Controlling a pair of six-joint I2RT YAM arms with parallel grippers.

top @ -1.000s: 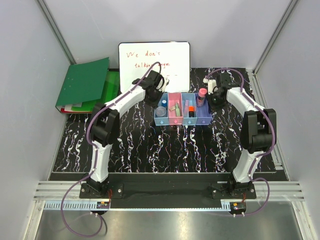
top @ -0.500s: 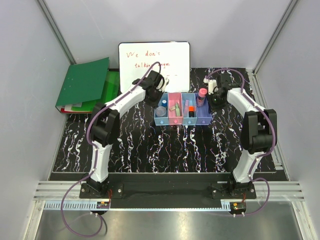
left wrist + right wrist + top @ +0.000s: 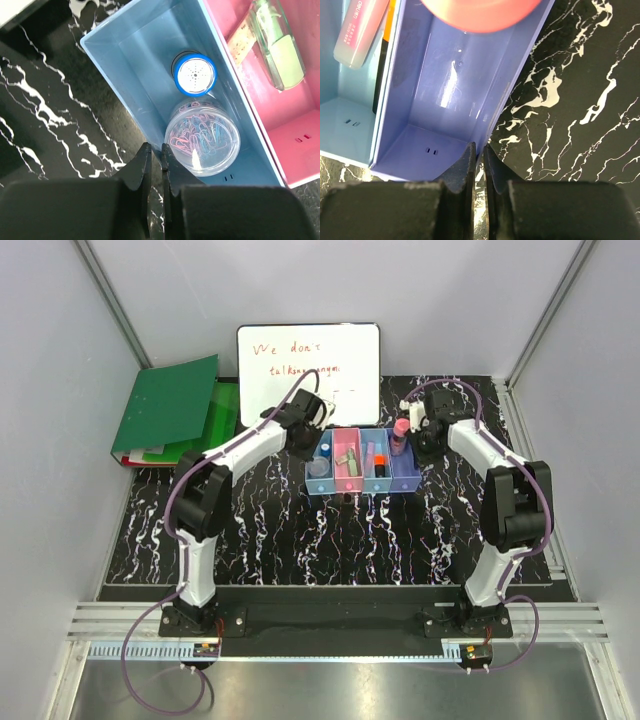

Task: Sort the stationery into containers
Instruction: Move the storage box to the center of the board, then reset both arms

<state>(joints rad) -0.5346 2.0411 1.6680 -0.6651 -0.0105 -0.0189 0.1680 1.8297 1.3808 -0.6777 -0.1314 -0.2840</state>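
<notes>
Gripping the bin row at both ends

The row of four joined bins is seen against the black marbled table, in front of the whiteboard, with the green folder well apart to the left. Whether the row rests on the table or is raised off it cannot be told.

The left gripper is set at the row's left end. Its fingers are pressed almost together, and the outer wall of the end light blue bin is pinched in the thin gap. Inside that bin a blue-capped bottle is stood upright, just beside a clear round tub of coloured paper clips. A pale green marker is laid in the pink bin next to it.

The right gripper is set at the opposite end, its fingers likewise nearly closed, with the outer wall of the purple-blue bin caught between them. A pink-capped bottle is stood at the far end of that bin. In the second light blue bin a pink marker and an orange-and-black stick are laid side by side.
</notes>
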